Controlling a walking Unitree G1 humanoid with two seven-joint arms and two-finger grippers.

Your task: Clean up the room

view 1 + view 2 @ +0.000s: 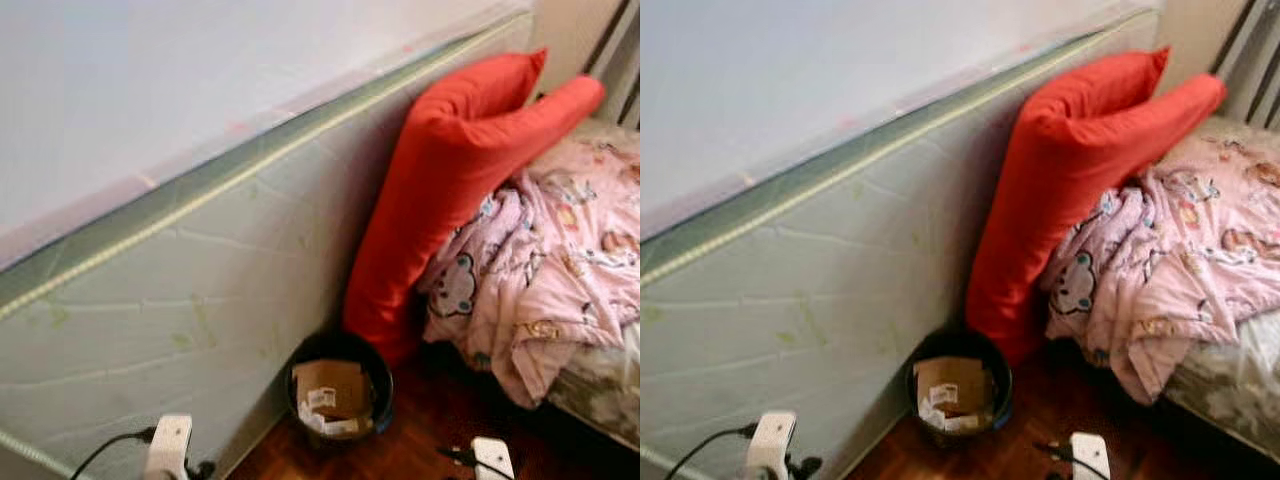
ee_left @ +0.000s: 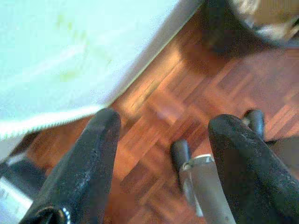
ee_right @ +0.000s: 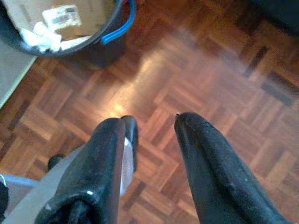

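Both arms hang low, left gripper (image 2: pixel 161 140) and right gripper (image 3: pixel 149 135) empty with fingers apart. The step looks like scouting — the bin (image 1: pixel 340 395) stands against the mattress (image 1: pixel 200 300); next likely calls for choosing something to tidy.

A plain bright-red long fabric pillow (image 1: pixel 450 180) leans by a pale-pink blanket printed with cartoon bears (image 1: pixel 560 270). The grey-green quilted mattress side (image 1: pixel 200 300) shows yellowish piping. A black round bin with a blue handle (image 1: pixel 340 392) holds brown cardboard on the red-brown parquet floor (image 3: pixel 205 79).
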